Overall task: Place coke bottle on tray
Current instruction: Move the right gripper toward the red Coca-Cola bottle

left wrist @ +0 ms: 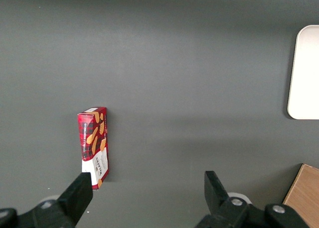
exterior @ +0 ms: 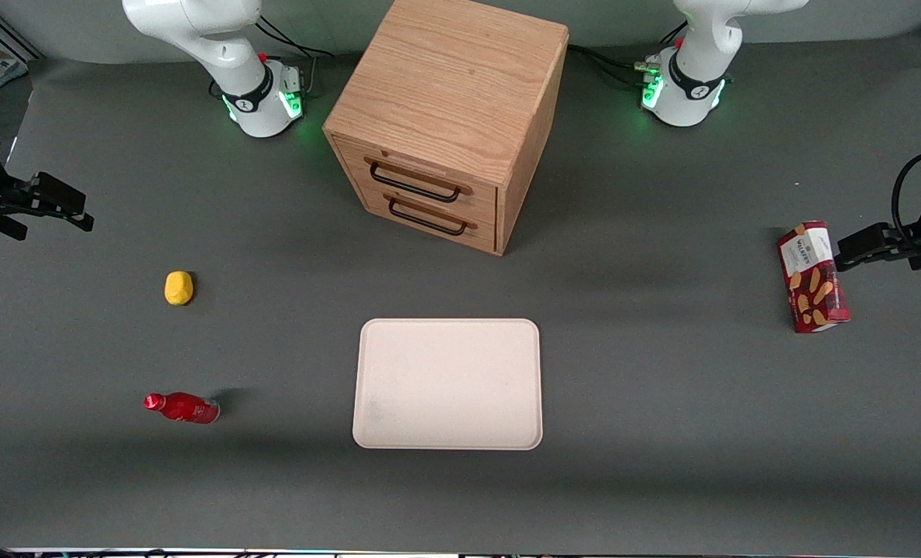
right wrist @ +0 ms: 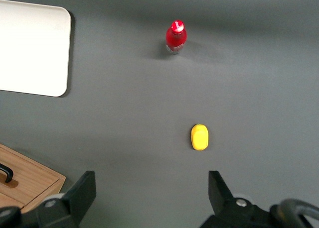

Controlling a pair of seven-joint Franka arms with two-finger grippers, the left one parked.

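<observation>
Bottle [exterior: 182,408] stands on the mat, apart from the tray [exterior: 448,384]; gripper [exterior: 49,203] hangs wide open with nothing in it.

The gripper is at the working arm's end of the bench, above the mat and well apart from everything; in the wrist view its fingers [right wrist: 82,189] stand far apart. Nearest it lies the yellow lump [exterior: 178,287], and nearer the front edge is the bottle, upright with its red cap on top. The tray is bare, flat near the middle of the front edge. The wooden drawer cabinet [exterior: 448,116] stands farther from the camera than the tray. A red snack box [exterior: 812,276] lies at the parked arm's end.
</observation>
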